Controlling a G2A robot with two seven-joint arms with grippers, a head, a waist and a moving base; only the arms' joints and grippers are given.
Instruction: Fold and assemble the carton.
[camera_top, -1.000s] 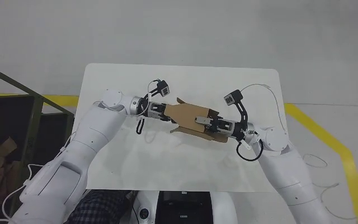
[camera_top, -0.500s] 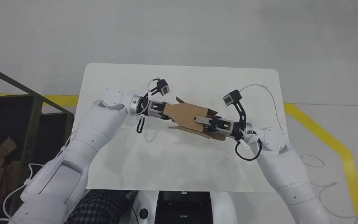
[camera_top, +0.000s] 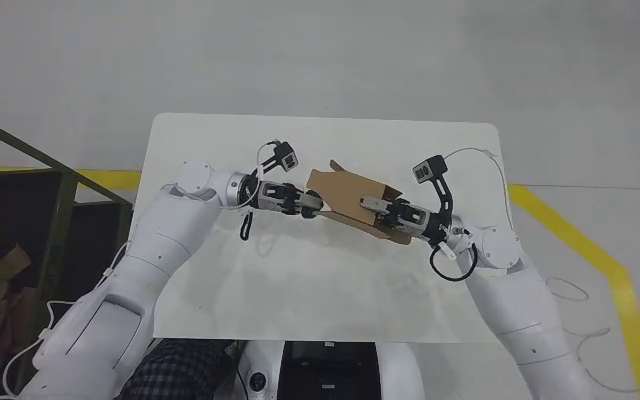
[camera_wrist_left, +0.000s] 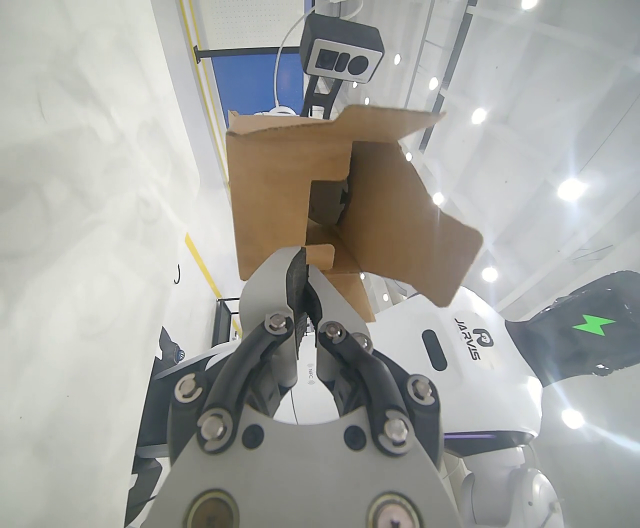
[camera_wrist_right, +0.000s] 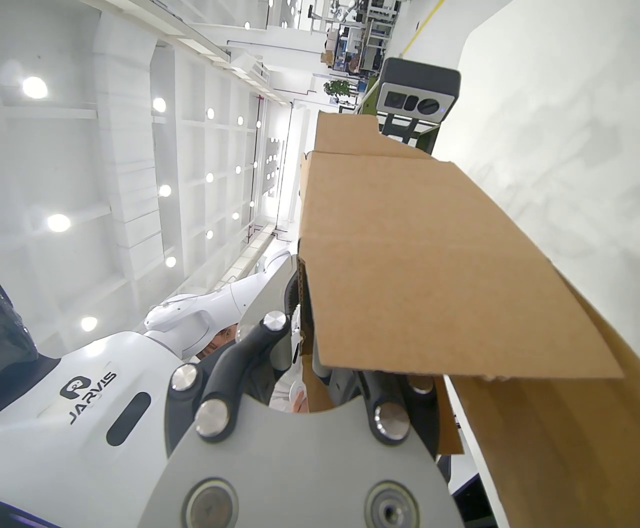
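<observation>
A brown cardboard carton (camera_top: 348, 196), partly opened into a box shape with loose flaps, hangs above the middle of the white table (camera_top: 300, 280) between my two arms. My left gripper (camera_top: 313, 205) is shut on nothing, just off the carton's left end; the left wrist view has the carton (camera_wrist_left: 320, 205) just beyond the pinched fingers (camera_wrist_left: 302, 280). My right gripper (camera_top: 378, 207) holds the carton's right end, shut on a wall edge. In the right wrist view the carton's wide panel (camera_wrist_right: 415, 260) covers one finger of that gripper (camera_wrist_right: 306, 300).
The table's far edge (camera_top: 320, 117) and front half lie bare around the arms. A dark green frame (camera_top: 40, 200) stands off the table's left side, and a yellow floor line (camera_top: 570, 230) runs past the right side.
The carton has opened into a box shape. Both grippers moved slightly toward the far side with it.
</observation>
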